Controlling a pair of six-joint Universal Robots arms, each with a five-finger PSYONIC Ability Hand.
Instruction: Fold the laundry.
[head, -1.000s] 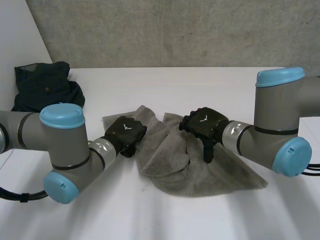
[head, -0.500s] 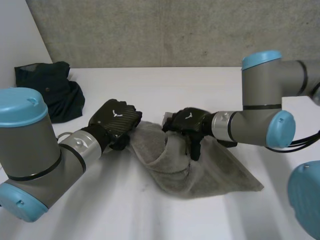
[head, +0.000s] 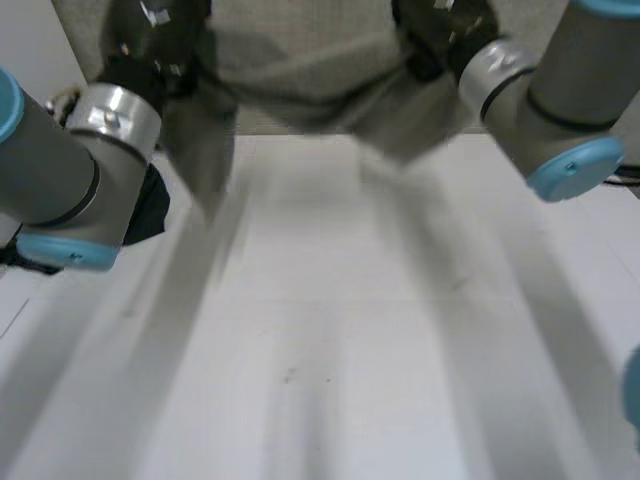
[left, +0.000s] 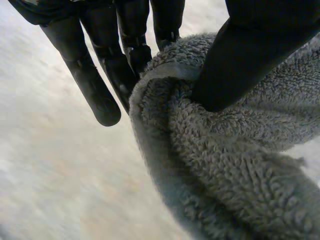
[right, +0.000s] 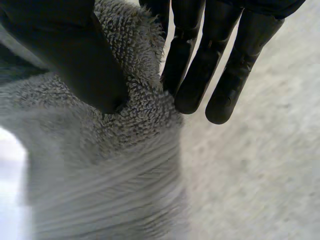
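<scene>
Head view: I see the grey towel (head: 300, 60) strung in the air between both hands, high over the white table (head: 330, 330). It sags in the middle, and one end hangs down beside the left arm (head: 60, 170).
Done so far: as I judge it, nothing is folded. The towel is only held up by its upper edge and spread between the hands.
Left to do: I reckon the whole fold remains. That means laying it flat and bringing the edges together, then turning to the dark garment (head: 148, 210) bunched on the table behind the left arm.
Left hand (head: 160, 30): up at one upper corner of the towel. In the left wrist view its thumb (left: 255, 50) presses the terry edge against the fingers (left: 135, 60), so it is clamped on the cloth. One finger stands straight and free of it.
Right hand (head: 445, 25): at the other upper corner, about level with the left as far as I can tell. In the right wrist view the thumb (right: 85, 60) pins a bunched bit of hem against the nearest finger, and the other fingers (right: 200, 65) stay straight beside the cloth.
Arms: both reach up and forward, the right arm (head: 545, 90) angled in from its side, with the hands well apart.
Towel's place: hanging from the two pinches and, as far as I can make out, off the table.
</scene>
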